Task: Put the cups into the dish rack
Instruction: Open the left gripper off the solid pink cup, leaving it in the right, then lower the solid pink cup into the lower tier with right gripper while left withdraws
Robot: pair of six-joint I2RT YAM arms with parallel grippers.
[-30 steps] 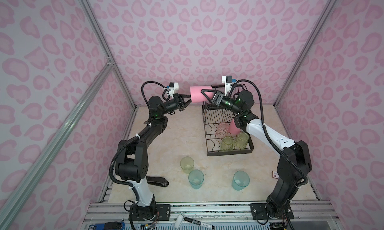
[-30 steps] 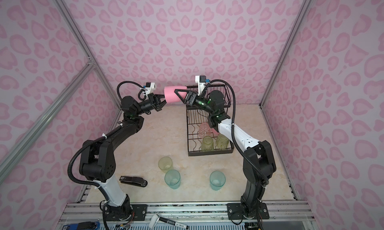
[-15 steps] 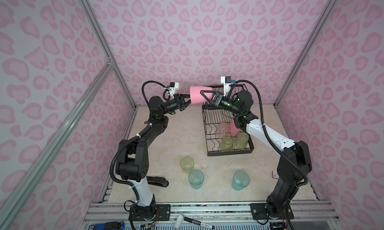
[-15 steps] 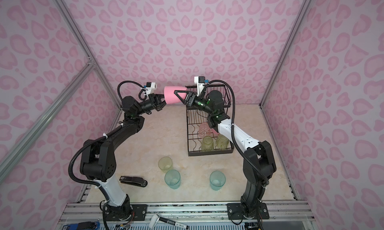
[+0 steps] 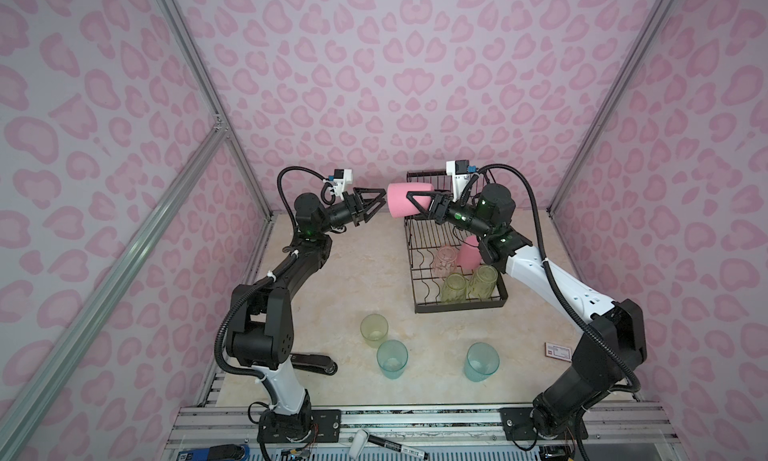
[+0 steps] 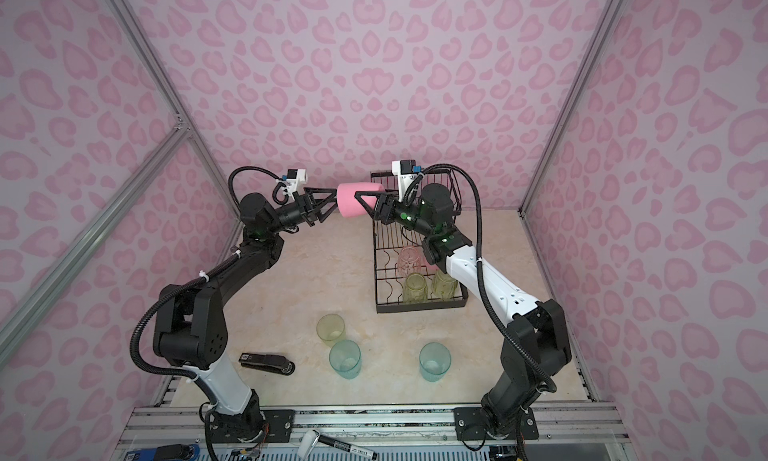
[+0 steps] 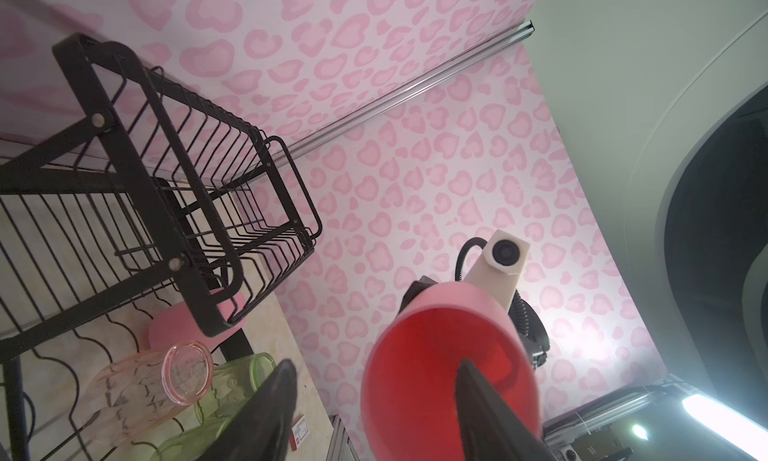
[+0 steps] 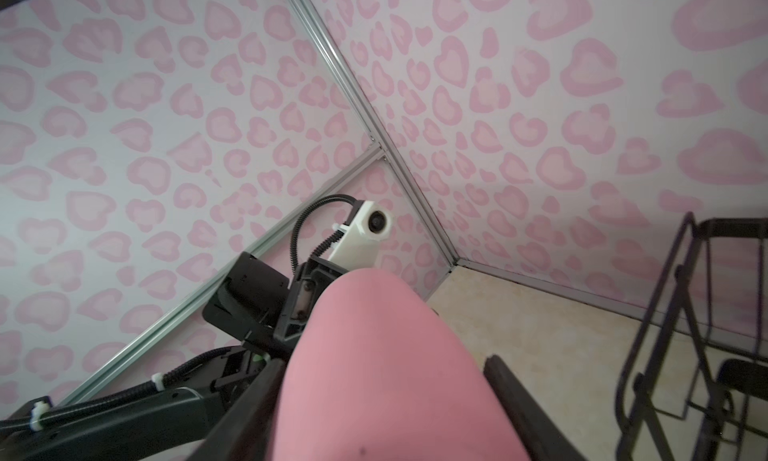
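An opaque pink cup (image 5: pixel 405 199) (image 6: pixel 356 199) hangs on its side high above the table, left of the dish rack (image 5: pixel 457 309) (image 6: pixel 419 309). My right gripper (image 5: pixel 415 201) (image 8: pixel 382 371) is shut on its body. My left gripper (image 5: pixel 380 199) (image 7: pixel 376 367) stands open at the cup's mouth (image 7: pixel 449 380), one finger in front of the red inside. In the rack's lower tier are a pink cup (image 5: pixel 469 251), a clear orange-pink one (image 5: pixel 444 261) and two yellow-green ones (image 5: pixel 454 286). A yellow-green cup (image 5: pixel 374 329) and two teal cups (image 5: pixel 392 357) (image 5: pixel 482 360) stand upright on the table.
The rack's small upper basket (image 7: pixel 249 180) sits at the back, behind my right wrist. A black stapler (image 6: pixel 266 362) lies at the front left by the left arm's base. A small red card (image 5: pixel 557 350) lies at the front right. A marker (image 5: pixel 390 440) rests on the front rail.
My right gripper has shut on the pink cup. My left gripper, shut on the cup's rim before, has opened and let it go. Neither arm has shifted much.
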